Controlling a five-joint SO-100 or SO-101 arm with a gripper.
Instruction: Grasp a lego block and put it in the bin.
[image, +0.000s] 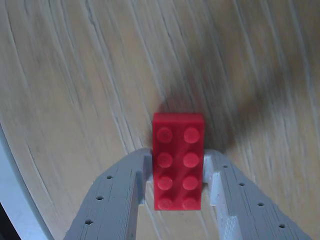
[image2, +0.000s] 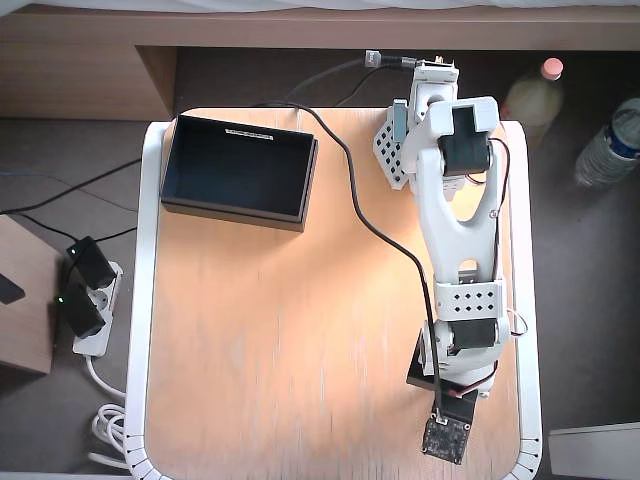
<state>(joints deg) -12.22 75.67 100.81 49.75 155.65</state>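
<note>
In the wrist view my gripper (image: 178, 156) is shut on the red lego block (image: 178, 160). Its two grey fingers press the block's long sides, studs facing the camera. The block's shadow lies right against it on the wooden table, so it looks barely lifted, if at all. In the overhead view the white arm (image2: 460, 230) reaches along the table's right side toward the near right corner. The gripper and block are hidden there under the wrist and camera board (image2: 446, 437). The black bin (image2: 235, 165) stands empty at the table's far left, well away from the gripper.
The wooden table has a white rim (image2: 150, 300), which also shows at the lower left of the wrist view (image: 12, 195). A black cable (image2: 375, 230) runs across the table to the wrist. Bottles (image2: 610, 145) stand off the table at the far right, and a power strip (image2: 85, 300) lies to the left.
</note>
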